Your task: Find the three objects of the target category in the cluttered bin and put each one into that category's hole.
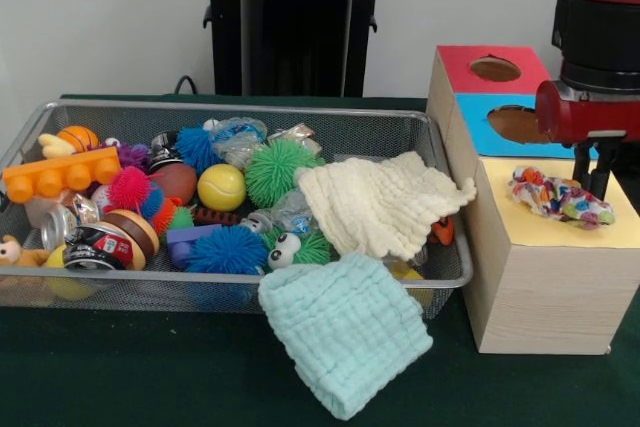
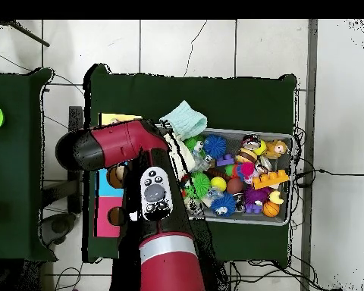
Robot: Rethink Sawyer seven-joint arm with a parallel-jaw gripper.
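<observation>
While my end effector (image 1: 596, 169) hangs over the yellow box top (image 1: 500, 217) just beside a multicoloured cloth (image 1: 560, 197), grip state unreadable | bin (image 1: 230, 110) left alongside, cloths draped over rim, likely targets.

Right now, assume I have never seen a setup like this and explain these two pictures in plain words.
The red and black machine is a robot arm. One picture faces it from across the table; the other looks straight down on it. On the green table stands a wire mesh bin full of toys. A cream cloth lies over its right part, and a pale blue cloth hangs over its front rim. Beside it are wooden boxes with red, blue and yellow tops; red and blue show holes. A multicoloured crumpled thing lies on the yellow top, the gripper just behind it. Whether it grips anything, I cannot tell.
</observation>
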